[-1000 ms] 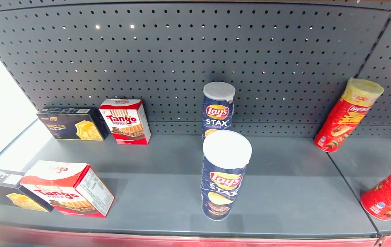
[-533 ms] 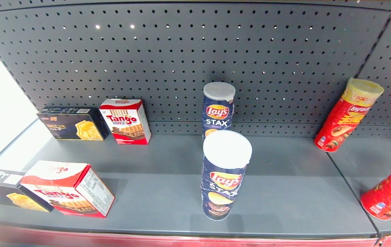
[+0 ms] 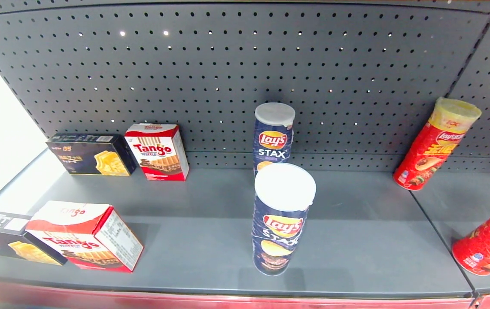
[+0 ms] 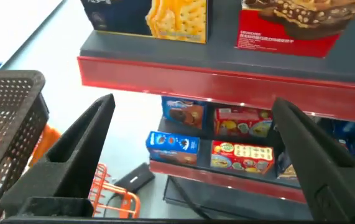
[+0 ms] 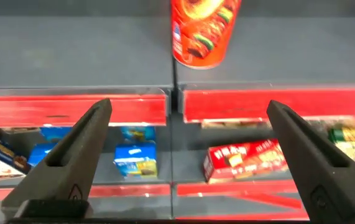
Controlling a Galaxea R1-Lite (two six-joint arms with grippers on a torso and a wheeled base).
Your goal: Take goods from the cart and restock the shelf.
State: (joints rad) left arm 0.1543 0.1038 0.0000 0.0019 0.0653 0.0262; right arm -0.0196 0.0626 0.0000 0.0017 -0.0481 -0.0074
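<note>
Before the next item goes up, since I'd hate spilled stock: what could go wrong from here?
The front blue can stands tall near the shelf's front edge, directly before the rear blue can; a reach past it could topple it off. The left gripper and right gripper, both open, appear below the red shelf lip, so lifting straight up might catch it. The red can close to that lip could be bumped too.

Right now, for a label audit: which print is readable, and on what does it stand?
Front dark blue cardboard chip tube: brand logo readable.
Rear dark blue chip tube: same.
Rear red-and-white wafer box: brand word readable.
Front red-and-white wafer box: same; side panel too small.
Leaning red chip tube: mostly too small.
</note>
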